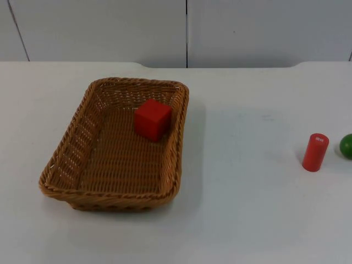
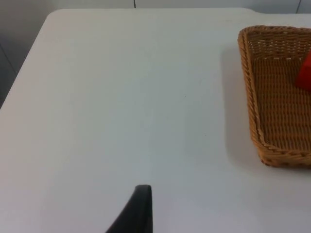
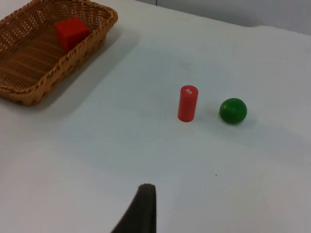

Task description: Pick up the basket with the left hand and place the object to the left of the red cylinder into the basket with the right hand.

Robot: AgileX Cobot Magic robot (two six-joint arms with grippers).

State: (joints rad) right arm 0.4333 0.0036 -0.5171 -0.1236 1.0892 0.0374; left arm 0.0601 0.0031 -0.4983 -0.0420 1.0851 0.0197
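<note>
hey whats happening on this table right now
Nothing is being handled at this moment. A wicker basket sits on the white table with a red cube already inside it. Off to the side a red cylinder stands upright with a green ball next to it. The left pincer and right pincer both hang above bare table, holding nothing.

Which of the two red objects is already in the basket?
The red cube, lying inside the wicker basket near its far right corner. The red cylinder stands upright on the white table, beside the green ball.
</note>
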